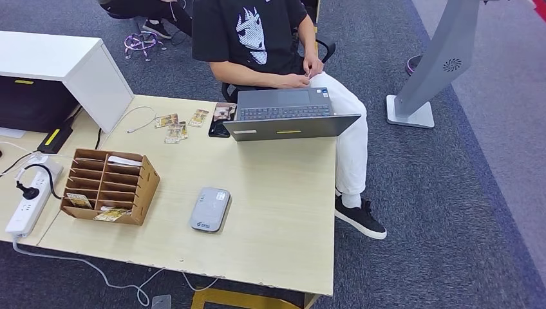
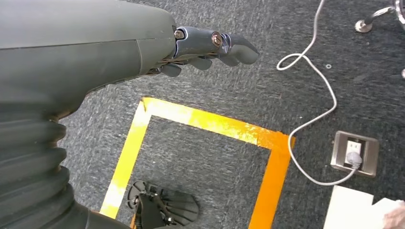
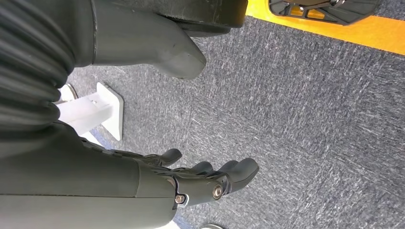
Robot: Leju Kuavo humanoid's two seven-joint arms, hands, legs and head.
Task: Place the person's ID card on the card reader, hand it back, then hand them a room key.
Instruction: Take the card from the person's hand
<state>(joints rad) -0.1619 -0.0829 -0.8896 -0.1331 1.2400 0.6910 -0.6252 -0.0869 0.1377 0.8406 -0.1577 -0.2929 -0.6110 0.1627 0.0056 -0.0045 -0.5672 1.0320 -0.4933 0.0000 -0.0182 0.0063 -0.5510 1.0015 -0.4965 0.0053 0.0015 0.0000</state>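
Grey carpet runs under and around the pale wooden tabletop (image 1: 283, 212) in front of you. Near its front edge lies the grey card reader (image 1: 210, 209), flat, nothing on top of it. Just to its left stands a cardboard organizer (image 1: 109, 185) with rows of slots; a couple of cards (image 1: 111, 215) sit in its lowest slots and a white one lies in the top row. At the far edge a grey laptop (image 1: 290, 114) is open toward a seated person (image 1: 257, 38) in a black printed shirt and white trousers, whose hands are together just behind the laptop — whether they hold the ID card you cannot tell. Left of the laptop lie a dark phone (image 1: 222, 119) and a few loose cards (image 1: 175, 125). A white power strip (image 1: 29, 196) sits at the left end.

Your left hand (image 2: 210, 47) hangs over the carpet above orange floor tape (image 2: 229, 129), fingers gently curled and apart, holding nothing. Your right hand (image 3: 205, 179) also hangs beside your body — fingers loosely extended, apart, empty
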